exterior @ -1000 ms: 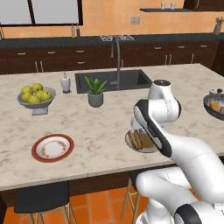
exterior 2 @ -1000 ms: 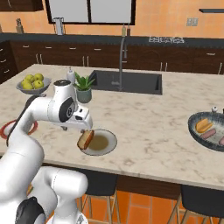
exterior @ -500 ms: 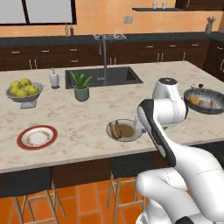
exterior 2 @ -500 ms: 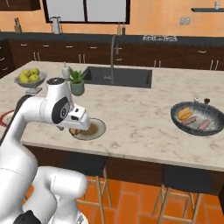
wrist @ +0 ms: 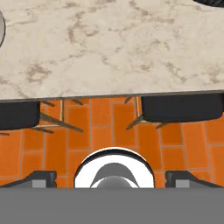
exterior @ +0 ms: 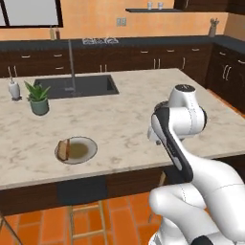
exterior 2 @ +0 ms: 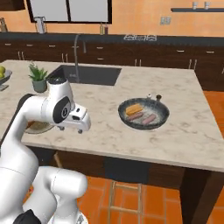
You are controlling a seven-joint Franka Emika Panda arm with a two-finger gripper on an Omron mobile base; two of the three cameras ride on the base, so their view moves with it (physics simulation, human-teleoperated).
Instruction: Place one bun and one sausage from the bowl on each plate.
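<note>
Marble-patterned beige counter [exterior: 129, 115] runs across the middle of both base views. Toward the lower left of the left base view sits a grey-beige plate [exterior: 82, 150] with a bun [exterior: 62, 149] lying on its left edge; in the right base view only a sliver of that plate [exterior 2: 38, 127] peeks out behind the arm at mid-left. The dark bowl [exterior 2: 144, 114] sits right of centre in the right base view, holding a yellow-orange bun [exterior 2: 133, 108] at its upper left and two pinkish sausages [exterior 2: 136, 116] beside it; two small shakers [exterior 2: 154, 96] stand just behind its rim. A potted plant [exterior: 38, 97] stands at the left of the left base view, beside the dark sink [exterior: 76, 85]. In the hand view, the gripper [wrist: 113, 178] sits at the bottom, its two fingertips [wrist: 42, 177] spread wide apart with nothing between them, above orange floor tiles [wrist: 105, 127] and two dark stool seats [wrist: 181, 106] below the counter edge.
</note>
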